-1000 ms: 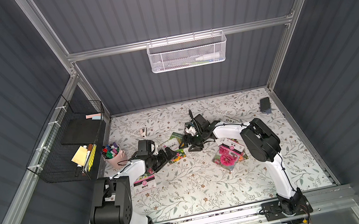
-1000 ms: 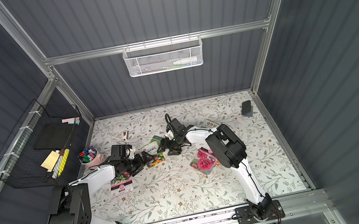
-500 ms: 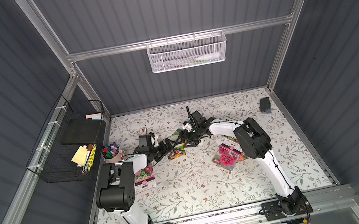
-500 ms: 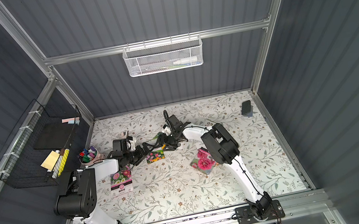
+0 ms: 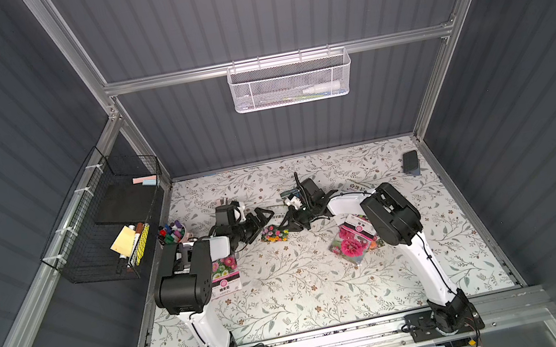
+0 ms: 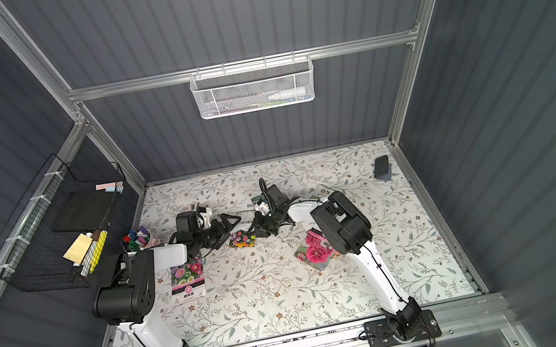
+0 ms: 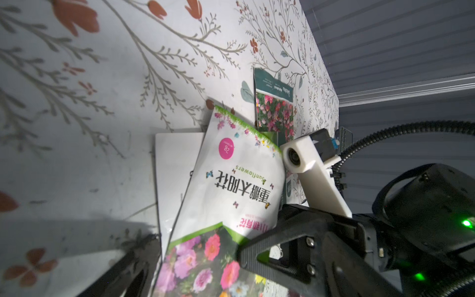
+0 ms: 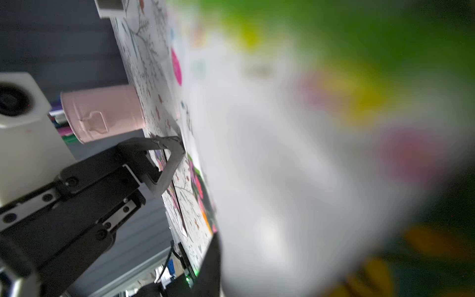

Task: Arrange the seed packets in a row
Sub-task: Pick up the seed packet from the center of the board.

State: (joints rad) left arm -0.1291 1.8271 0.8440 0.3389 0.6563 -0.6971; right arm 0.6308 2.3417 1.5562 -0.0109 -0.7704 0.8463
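Note:
A seed packet (image 5: 274,233) (image 6: 241,239) with mixed flowers, a white band and a green edge lies at mid-table in both top views. My right gripper (image 5: 286,224) is shut on its edge. In the left wrist view this packet (image 7: 231,185) overlaps a white packet (image 7: 174,167), with a teal pink-flowered packet (image 7: 273,113) beyond. It fills the right wrist view as a blur (image 8: 308,154). My left gripper (image 5: 261,225) stands open just left of it, holding nothing. A pink-flower packet (image 5: 227,276) lies by the left arm. Magenta packets (image 5: 351,244) lie stacked by the right arm.
A pink cup of markers (image 5: 171,233) stands at the table's left edge. A black wire basket (image 5: 104,228) hangs on the left wall and a white mesh basket (image 5: 291,81) on the back wall. A small dark slab (image 5: 410,160) sits at the back right.
My right gripper has shut on the mixed-flower packet. The left arm has drawn its elbow in and up, gripper still open.

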